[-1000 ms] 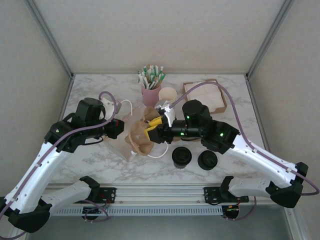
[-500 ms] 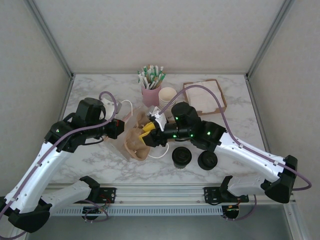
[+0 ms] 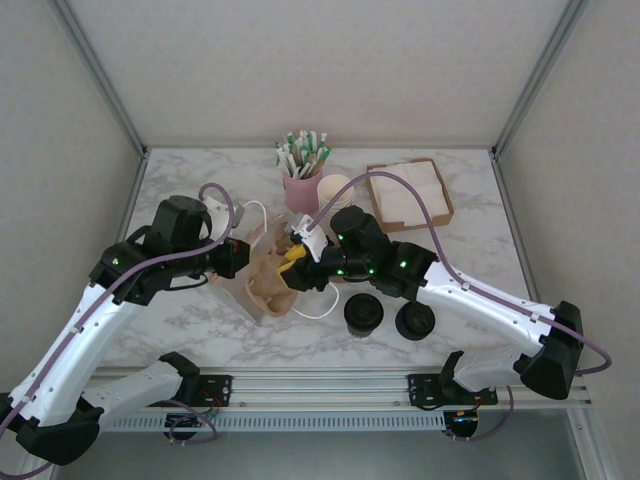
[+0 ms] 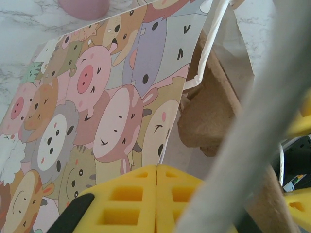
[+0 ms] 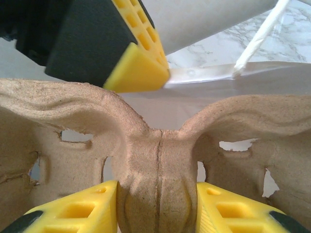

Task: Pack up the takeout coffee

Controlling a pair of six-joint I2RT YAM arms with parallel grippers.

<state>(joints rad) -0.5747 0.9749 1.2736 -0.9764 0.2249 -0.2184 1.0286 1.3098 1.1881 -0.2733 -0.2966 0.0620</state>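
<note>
Two round black lids (image 3: 363,314) (image 3: 415,320) stand near the front edge right of centre; from above I cannot tell which one tops the takeout coffee. A paper bag printed with cartoon animals (image 4: 97,107) stands upright, its mouth facing up. My left gripper (image 4: 156,168) is shut on the bag's rim, holding the mouth up. My right gripper (image 5: 156,206) holds the middle post of a brown pulp cup carrier (image 5: 155,145), which sits partly inside the bag (image 3: 232,285). Both lids are apart from both grippers, under the right arm.
A pink cup of straws (image 3: 300,186), a stack of cream paper cups (image 3: 336,188) and a brown tray of napkins (image 3: 411,194) stand at the back. The bag's white cord handles (image 3: 318,310) stick out above the marble table (image 3: 180,320). Frame posts rise at both back corners.
The right arm has slid left, carrying the carrier deeper into the bag's mouth. The left arm and the two lids have stayed still.
</note>
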